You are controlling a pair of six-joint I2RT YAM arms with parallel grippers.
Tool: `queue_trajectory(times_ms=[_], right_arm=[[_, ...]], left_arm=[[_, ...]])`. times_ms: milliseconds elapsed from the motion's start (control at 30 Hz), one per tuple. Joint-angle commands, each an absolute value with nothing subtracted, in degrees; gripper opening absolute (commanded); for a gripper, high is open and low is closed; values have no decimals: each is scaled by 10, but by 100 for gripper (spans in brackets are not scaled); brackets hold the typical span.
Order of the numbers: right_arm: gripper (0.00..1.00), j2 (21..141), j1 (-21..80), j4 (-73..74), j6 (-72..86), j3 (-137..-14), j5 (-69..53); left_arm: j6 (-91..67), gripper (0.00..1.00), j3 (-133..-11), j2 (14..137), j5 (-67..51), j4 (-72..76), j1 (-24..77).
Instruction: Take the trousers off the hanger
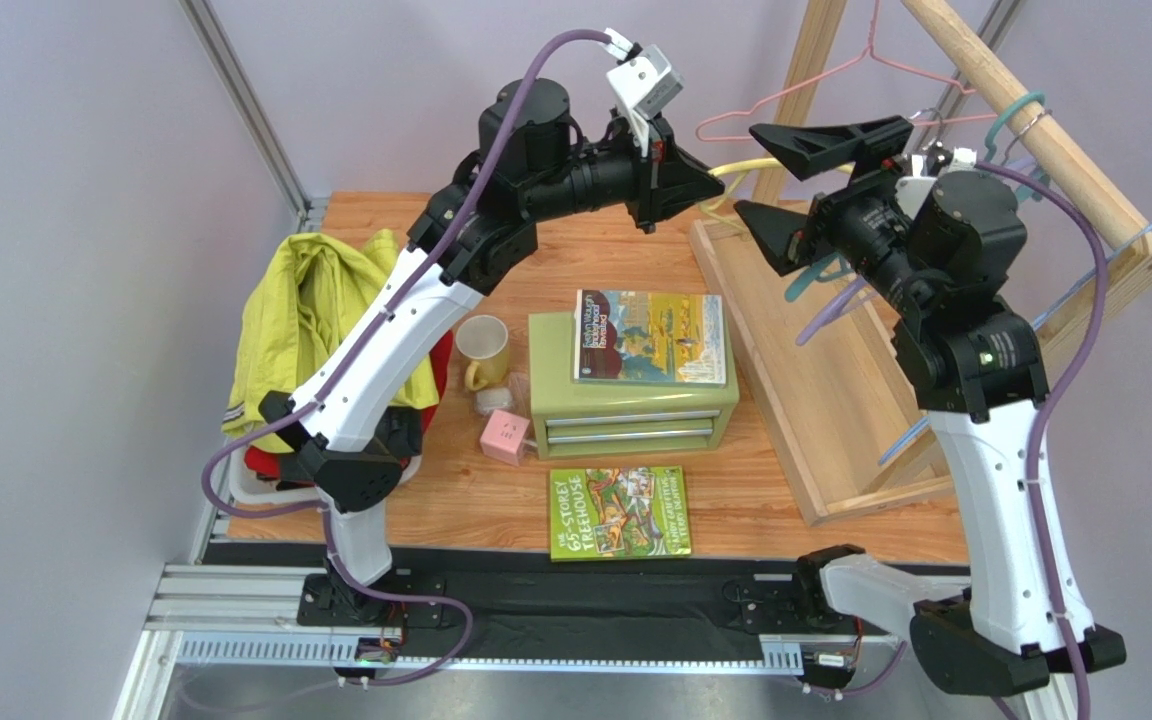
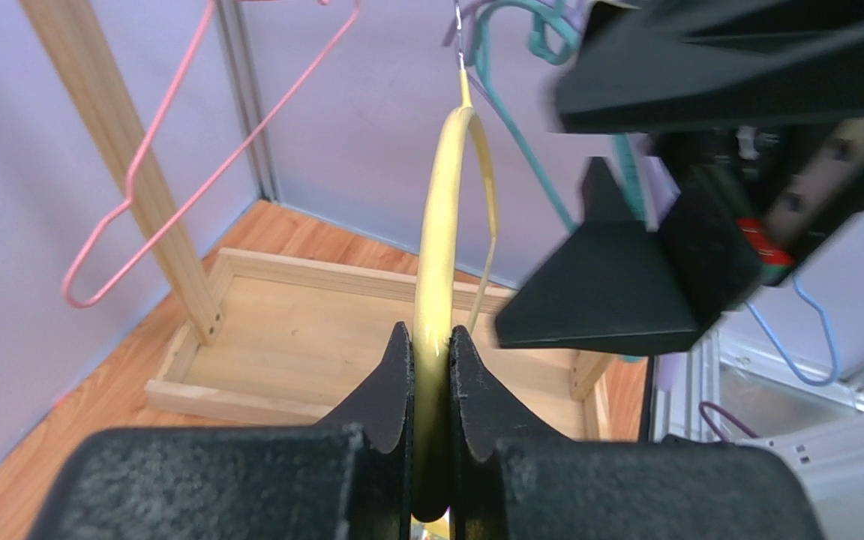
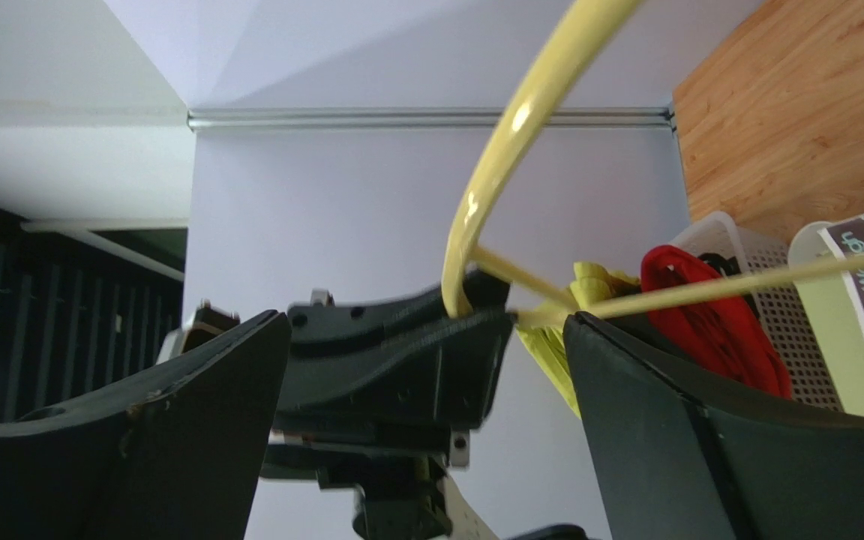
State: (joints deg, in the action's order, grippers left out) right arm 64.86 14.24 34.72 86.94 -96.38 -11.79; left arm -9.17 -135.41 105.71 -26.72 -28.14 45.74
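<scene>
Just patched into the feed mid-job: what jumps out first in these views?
The left gripper is shut on a bare yellow hanger by the wooden rack, with the right gripper spread wide open beside it. On the table's far left, a heap of trousers, yellow-green on top of red, fills a white basket. A green drawer box with a book on top sits mid-table.

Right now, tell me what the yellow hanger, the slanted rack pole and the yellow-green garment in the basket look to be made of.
Yellow hanger: glossy and smooth, seemingly plastic or coated wire; it catches highlights.
Slanted rack pole: pale unfinished wood, matte with visible grain.
Yellow-green garment: soft cloth, matte, draped in folds over the white basket, whose lattice wall looks like plastic.
The left gripper is clamped on the hanger.
</scene>
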Motion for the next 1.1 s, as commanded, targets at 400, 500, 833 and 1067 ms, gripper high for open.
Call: queue_trajectory(times_ms=[400, 500, 833, 1067], right_arm=[[100, 424, 140, 372, 562, -1075, -20], [100, 438, 142, 398, 534, -1152, 17], [99, 440, 174, 504, 512, -1271, 136], [99, 426, 202, 534, 488, -1282, 158]], left_arm=[[-146, 0, -1381, 1055, -187, -237, 465], [-152, 0, -1389, 1070, -180, -208, 475], [-229, 0, -1476, 1175, -187, -116, 491], [-257, 0, -1506, 1224, -182, -42, 499]])
